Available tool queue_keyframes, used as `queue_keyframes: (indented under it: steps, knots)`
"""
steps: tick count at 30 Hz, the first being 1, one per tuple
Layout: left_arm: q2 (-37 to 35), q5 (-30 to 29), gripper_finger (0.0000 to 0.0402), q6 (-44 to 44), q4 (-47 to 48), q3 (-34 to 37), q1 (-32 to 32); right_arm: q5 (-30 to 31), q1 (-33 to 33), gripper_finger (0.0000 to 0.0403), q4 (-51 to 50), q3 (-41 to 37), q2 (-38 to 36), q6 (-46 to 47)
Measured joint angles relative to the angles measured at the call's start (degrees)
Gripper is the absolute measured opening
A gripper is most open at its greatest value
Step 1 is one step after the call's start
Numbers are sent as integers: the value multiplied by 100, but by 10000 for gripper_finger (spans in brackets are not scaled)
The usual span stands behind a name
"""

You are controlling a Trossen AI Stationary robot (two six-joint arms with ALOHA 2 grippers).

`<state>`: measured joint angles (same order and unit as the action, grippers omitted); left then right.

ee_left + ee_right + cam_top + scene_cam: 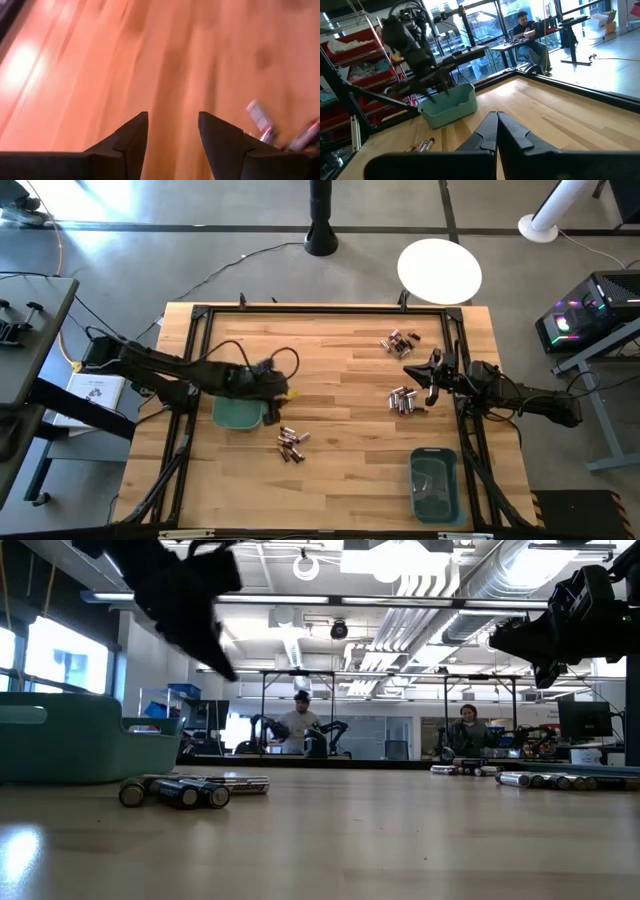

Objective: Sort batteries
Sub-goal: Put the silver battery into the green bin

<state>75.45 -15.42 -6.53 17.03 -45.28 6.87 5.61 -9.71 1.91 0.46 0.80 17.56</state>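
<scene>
Your left gripper (283, 392) hangs above the wood table (340, 470) by the right edge of the left teal bin (238, 414), fingers (131, 137) spread, nothing between them. Batteries (291, 444) lie loose just beside that bin; more clusters (402, 400) near your right gripper (418, 373), which is raised, fingers pressed together, empty. Second teal bin (436, 485) at the front right
</scene>
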Motion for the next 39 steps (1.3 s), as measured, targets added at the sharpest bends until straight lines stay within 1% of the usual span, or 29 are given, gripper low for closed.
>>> queue_keyframes:
  steps: [3,5,8,10,16,18,20,24,28,33,39]
  knots:
    - [285,11,162,116,-1012,146,113,0,1,0,0,0,0,0]
    - [537,75,162,195,-1253,145,184,0,-1,0,2,-1,0,-2]
    - [963,503,165,435,-1552,147,314,0,0,0,1,-1,0,-1]
    - [1241,698,168,443,-1740,141,419,0,1,0,1,1,0,-1]
    - [1901,766,179,-308,-1715,-186,641,-2,-1,0,0,1,0,-2]
    - [2043,915,181,-559,-1623,-308,720,-2,1,0,2,1,-2,0]
    - [2160,1003,181,-844,-1231,-492,811,0,1,0,2,1,0,0]
    - [2372,893,179,-1414,-397,-784,936,0,1,0,2,1,-1,-1]
    - [2562,737,173,-1534,-352,-802,1008,0,-1,0,2,-1,-2,0]
    - [2822,641,165,-1437,-465,-802,1012,0,1,0,1,0,0,-1]
    - [2962,493,150,-1397,-498,-826,1019,-2,1,0,2,-1,0,0]
